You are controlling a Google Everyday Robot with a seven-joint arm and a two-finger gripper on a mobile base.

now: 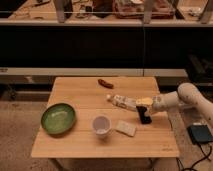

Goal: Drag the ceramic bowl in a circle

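ceramic bowl [58, 118] lower left on wooden table [75, 90], white cup [101, 125] centre; gripper [144, 117] right of centre, grip state can't tell.

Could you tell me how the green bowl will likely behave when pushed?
The bowl is wide and shallow, so it should slide, not tip. Its glossy glaze may make contact slip. It sits near the table's left edge; a fall would probably break it. The gripper is over the table's right side, apart from it.

White cup [101, 125], pale packet [126, 128] just beside; white tube [121, 102], reddish item [105, 83] farther back.
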